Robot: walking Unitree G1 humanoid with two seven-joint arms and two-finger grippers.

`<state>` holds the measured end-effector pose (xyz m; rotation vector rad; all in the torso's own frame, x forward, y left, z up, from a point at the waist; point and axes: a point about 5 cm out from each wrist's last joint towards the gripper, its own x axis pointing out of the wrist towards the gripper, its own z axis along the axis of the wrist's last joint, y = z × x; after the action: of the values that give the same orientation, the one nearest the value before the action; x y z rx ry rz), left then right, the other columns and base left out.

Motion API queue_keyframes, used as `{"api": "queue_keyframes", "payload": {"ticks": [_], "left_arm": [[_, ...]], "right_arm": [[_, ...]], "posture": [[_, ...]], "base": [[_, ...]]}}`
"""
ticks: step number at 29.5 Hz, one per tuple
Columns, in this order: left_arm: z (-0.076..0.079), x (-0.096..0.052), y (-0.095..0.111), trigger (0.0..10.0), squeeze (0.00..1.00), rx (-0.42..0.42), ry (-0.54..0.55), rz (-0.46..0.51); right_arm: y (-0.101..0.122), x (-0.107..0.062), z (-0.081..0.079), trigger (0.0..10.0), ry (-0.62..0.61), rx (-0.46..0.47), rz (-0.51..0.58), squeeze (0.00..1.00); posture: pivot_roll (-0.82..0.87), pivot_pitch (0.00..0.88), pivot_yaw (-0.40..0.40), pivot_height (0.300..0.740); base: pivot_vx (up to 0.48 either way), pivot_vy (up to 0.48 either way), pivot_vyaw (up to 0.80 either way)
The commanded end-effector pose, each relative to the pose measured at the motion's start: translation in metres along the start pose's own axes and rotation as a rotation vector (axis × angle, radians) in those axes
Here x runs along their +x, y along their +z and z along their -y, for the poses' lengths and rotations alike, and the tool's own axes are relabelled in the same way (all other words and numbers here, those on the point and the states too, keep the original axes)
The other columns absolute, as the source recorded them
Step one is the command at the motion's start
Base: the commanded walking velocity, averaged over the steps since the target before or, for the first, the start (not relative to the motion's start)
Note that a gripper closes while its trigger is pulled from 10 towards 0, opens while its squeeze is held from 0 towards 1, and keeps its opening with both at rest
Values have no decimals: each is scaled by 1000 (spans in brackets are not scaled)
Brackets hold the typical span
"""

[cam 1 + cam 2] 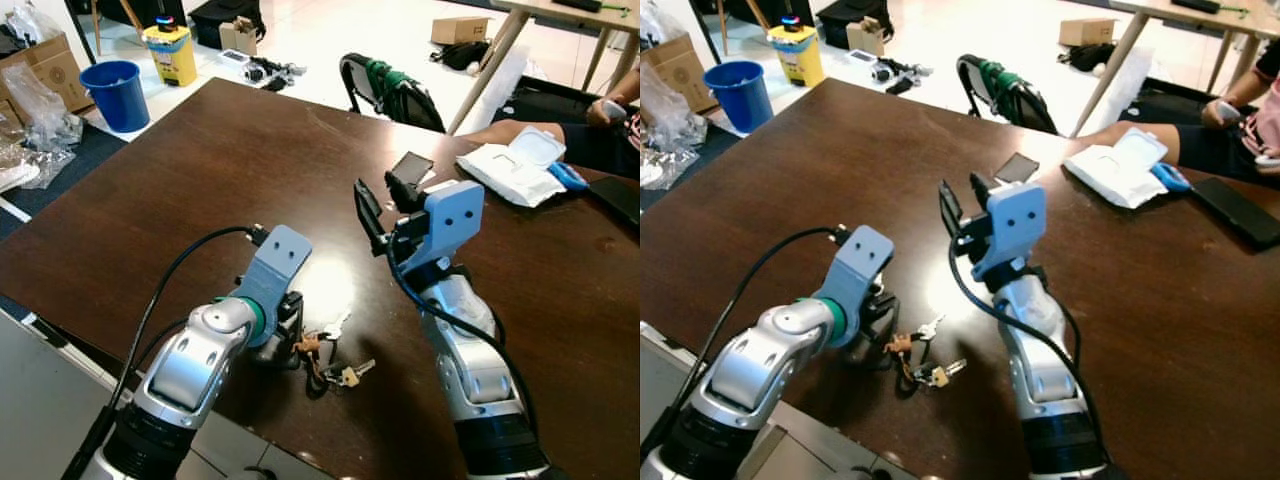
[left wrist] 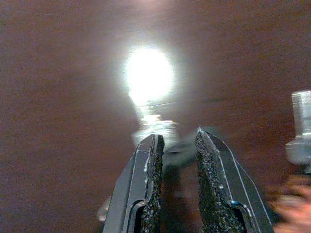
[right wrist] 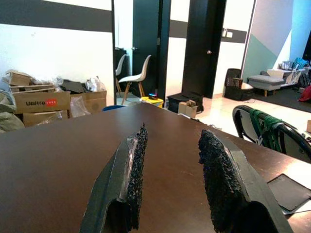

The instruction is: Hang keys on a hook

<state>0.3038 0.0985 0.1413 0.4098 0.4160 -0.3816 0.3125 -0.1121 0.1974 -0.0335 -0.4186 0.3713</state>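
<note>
Fingers (image 2: 150,184) of your left gripper (image 1: 285,335) sit slightly apart, tips above the worktop (image 1: 200,190), keys (image 1: 330,365) at their 3 o'clock; your right gripper (image 1: 385,205) hovers, fingers apart.

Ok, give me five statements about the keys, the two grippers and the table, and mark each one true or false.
1. The keys lie on the brown table. True.
2. The right gripper is shut on the keys. False: it is open and raised above the table, holding nothing.
3. The left gripper points down at the table, close beside the keys. True.
4. The white wipes pack sits next to the keys. False: it lies across the table, near a person's arm.
5. The keys already hang on a hook. False: they rest flat on the table.
</note>
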Motion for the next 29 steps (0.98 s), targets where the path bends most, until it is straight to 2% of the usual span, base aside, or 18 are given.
{"api": "queue_keyframes", "payload": {"ticks": [1, 4, 5, 6, 7, 8, 9, 10, 11, 17, 19, 21, 22, 23, 25, 29], "left_arm": [[-11, -3, -1, 10000, 0, 50, 40, 18], [-20, -13, 0, 10000, 0, 74, 9, 45], [-22, -23, 0, 10000, 0, 92, -26, 54], [-22, -23, 0, 10000, 0, 92, -26, 54], [-22, -33, -1, 10000, 0, 119, -66, 60], [-22, -33, -1, 10000, 0, 119, -66, 60], [-23, -49, -7, 10000, 0, 185, -101, 49], [-23, -49, -7, 10000, 0, 185, -101, 49], [-26, -52, -13, 10000, 0, 236, -94, 28], [-32, -52, -16, 10000, 0, 294, -78, 12], [-38, -50, -13, 10000, 0, 385, -32, 21], [-38, -50, -13, 10000, 0, 385, -32, 21], [-40, -48, -14, 10000, 0, 457, -3, 15], [-40, -48, -14, 10000, 0, 457, -3, 15], [-40, -49, -19, 10000, 0, 567, 1, -9], [-37, -53, -25, 10000, 0, 626, -27, -38]], "right_arm": [[-3, -2, -2, 10000, 2, 2, -6, 0], [-4, -2, -2, 10000, -1, 4, -5, 0], [-4, -3, -1, 10000, -5, 4, -5, 0], [-4, -3, -1, 10000, -5, 4, -5, 0], [-4, -4, 0, 10000, -8, 3, -7, 0], [-4, -4, 0, 10000, -8, 3, -7, 0], [-5, -5, 1, 10000, -9, 2, -11, 0], [-5, -5, 1, 10000, -9, 2, -11, 0], [-6, -4, 1, 10000, -6, 2, -13, 0], [-6, -3, 1, 10000, -2, 2, -11, 0], [-5, -3, 1, 10000, -4, 0, -10, 0], [-5, -3, 1, 10000, -4, 0, -10, 0], [-5, -3, 2, 10000, -4, 0, -10, 0], [-5, -3, 2, 10000, -4, 0, -10, 0], [-5, -3, 2, 10000, -6, 0, -10, 0], [-5, -4, 2, 10000, -4, 1, -11, 0]], "posture": [[99, 0, 135, 740], [99, 0, 135, 740], [106, 0, 136, 740], [106, 0, 136, 740], [111, 0, 134, 740], [111, 0, 134, 740], [115, 3, 130, 740], [115, 3, 130, 740], [117, 1, 127, 740], [115, 1, 126, 740], [116, 1, 125, 740], [116, 1, 125, 740], [114, 4, 126, 740], [114, 4, 126, 740], [112, 8, 125, 740], [115, 11, 125, 740]], "base": [[0, 0, 0], [0, 0, 0], [0, 0, 0], [0, 0, 0], [0, 0, 0], [0, 0, 0], [0, 0, 0], [0, 0, 0], [0, 0, 0], [0, 0, 0], [0, 0, 0], [0, 0, 0], [0, 0, 0], [0, 0, 0], [0, 0, 0], [0, 0, 0]]}}
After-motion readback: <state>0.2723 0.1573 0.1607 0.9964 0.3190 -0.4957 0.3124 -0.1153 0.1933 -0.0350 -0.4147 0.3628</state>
